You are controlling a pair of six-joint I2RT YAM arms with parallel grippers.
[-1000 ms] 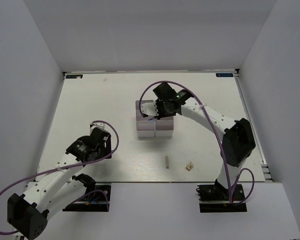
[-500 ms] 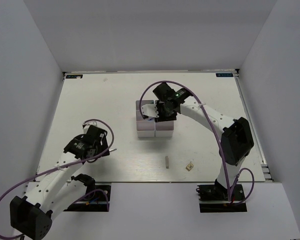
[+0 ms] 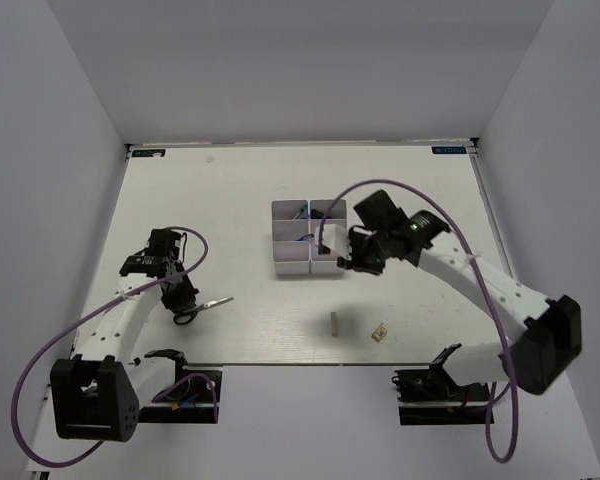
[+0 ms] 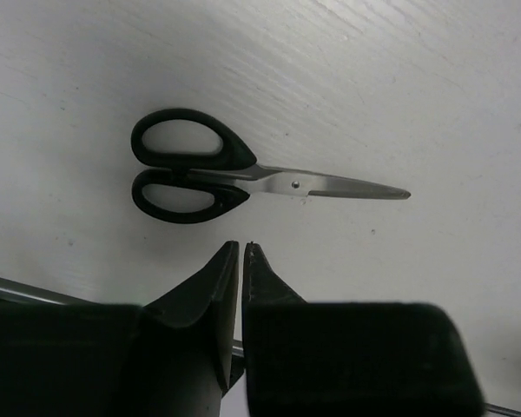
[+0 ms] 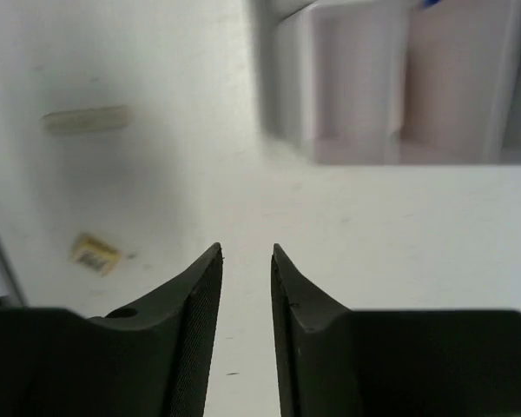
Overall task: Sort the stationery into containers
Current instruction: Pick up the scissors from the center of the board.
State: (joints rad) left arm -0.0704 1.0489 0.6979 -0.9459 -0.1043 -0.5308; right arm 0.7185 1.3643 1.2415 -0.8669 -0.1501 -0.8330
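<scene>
Two bent arms: left claw [image 4: 243, 247] pressed together near scissors [image 4: 247, 175], right claw [image 5: 247, 250] slightly parted.

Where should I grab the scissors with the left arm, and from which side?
Probably the narrow neck between handle loops and pivot: the scissors lie flat and closed, so come straight down, fingers spanning the blades' width. The left gripper, which is shut, must open first.

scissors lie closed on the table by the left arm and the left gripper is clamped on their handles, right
Not quite. In the left wrist view the scissors do lie closed on the table, but the left gripper is not clamped on them. It is shut on nothing, and its tips sit clear of the handles with bare table between.
</scene>
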